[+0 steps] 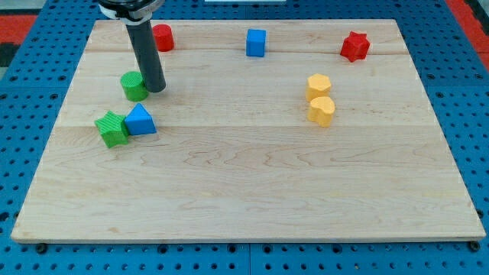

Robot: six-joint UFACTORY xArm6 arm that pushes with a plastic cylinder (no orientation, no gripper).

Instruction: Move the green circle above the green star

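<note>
The green circle (134,85) is a short green cylinder at the view's upper left of the wooden board. My tip (156,89) stands right against its right side. The green star (112,127) lies below and slightly left of the circle, touching a blue triangle (140,121) on its right. The dark rod rises from the tip to the view's top edge.
A red cylinder (163,37) sits behind the rod near the top edge. A blue cube (256,42) is at top centre, a red star (355,46) at top right. Two yellow blocks (318,85) (322,111) touch at centre right. The board (252,191) lies on a blue pegboard.
</note>
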